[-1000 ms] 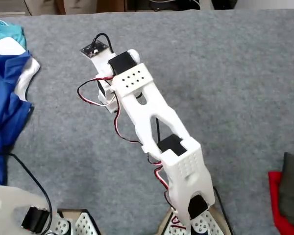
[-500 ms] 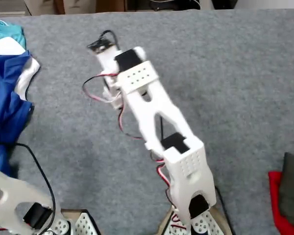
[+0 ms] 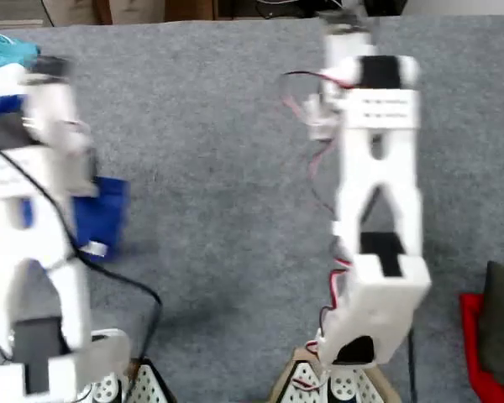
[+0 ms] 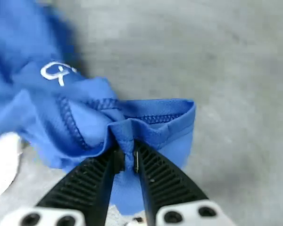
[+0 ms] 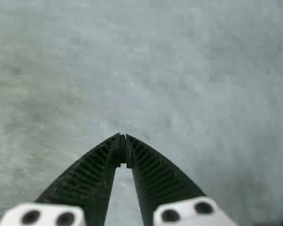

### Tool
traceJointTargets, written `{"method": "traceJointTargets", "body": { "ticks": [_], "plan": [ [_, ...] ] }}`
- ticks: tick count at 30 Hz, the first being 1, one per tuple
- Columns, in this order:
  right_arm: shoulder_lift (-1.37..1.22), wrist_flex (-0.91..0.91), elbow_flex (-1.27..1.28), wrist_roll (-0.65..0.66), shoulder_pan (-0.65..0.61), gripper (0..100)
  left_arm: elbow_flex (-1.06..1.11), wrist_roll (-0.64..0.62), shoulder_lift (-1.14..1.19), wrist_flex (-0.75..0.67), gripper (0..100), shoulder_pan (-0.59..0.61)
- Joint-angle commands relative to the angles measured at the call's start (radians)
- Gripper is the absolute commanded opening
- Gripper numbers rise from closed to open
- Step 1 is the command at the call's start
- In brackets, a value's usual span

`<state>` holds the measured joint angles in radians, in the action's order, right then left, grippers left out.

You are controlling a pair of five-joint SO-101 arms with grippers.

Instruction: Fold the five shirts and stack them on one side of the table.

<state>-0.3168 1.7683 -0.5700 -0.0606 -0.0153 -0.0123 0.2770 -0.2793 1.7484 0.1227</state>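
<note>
The blue shirt (image 4: pixel 85 117) is bunched and hangs from the left jaws, which are closed on a small fold of its stitched hem. In the high view it sits at the left side of the table (image 3: pixel 235 168), partly under the left arm (image 3: pixel 34 185).

The hold takes in only a thin pinch of fabric near the tips, so a quick pull could let the hem slide out and drop the shirt in a heap. With only this one point held, the cloth is likely to drag crumpled across the grey surface rather than spread flat, which would make a clean fold harder. The left arm's black cable loops close beside the shirt and could snag it.

The right arm (image 3: pixel 378 168) is stretched toward the far middle of the table, its jaws closed on nothing above bare surface, well apart from the shirt. A teal garment (image 3: pixel 8 50) lies at the far left corner. A red cloth (image 3: pixel 470 336) with a dark grey cloth (image 3: pixel 502 319) on it sits at the right edge. Nothing lies between the shirt and the open middle of the table.
</note>
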Motion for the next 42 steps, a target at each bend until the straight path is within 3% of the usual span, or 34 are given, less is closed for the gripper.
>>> {"method": "traceJointTargets", "body": {
  "ticks": [1, 7, 16, 25, 30, 42],
  "plan": [
    [0.162, 0.017, 0.213, 0.009, 0.094, 0.5, 0.097, -0.015, -0.119, 0.008, 2, -0.196],
    [0.458, 0.012, 0.578, 0.37, 0.165, 0.5, 0.222, -0.018, -0.226, -0.054, 2, -0.239],
    [0.8, -0.046, 0.88, 0.69, 0.303, 0.5, 0.534, -0.018, -0.45, -0.075, 2, -0.402],
    [0.921, -0.055, 1.205, 0.718, 0.303, 0.5, 0.617, -0.018, -0.515, -0.094, 2, -0.417],
    [0.935, -0.147, 1.362, 0.718, 0.305, 0.5, 0.617, -0.018, -0.515, -0.092, 2, -0.417],
    [0.935, -0.193, 1.385, 0.718, 0.305, 0.5, 0.617, -0.018, -0.519, -0.089, 2, -0.411]
  ]
}}
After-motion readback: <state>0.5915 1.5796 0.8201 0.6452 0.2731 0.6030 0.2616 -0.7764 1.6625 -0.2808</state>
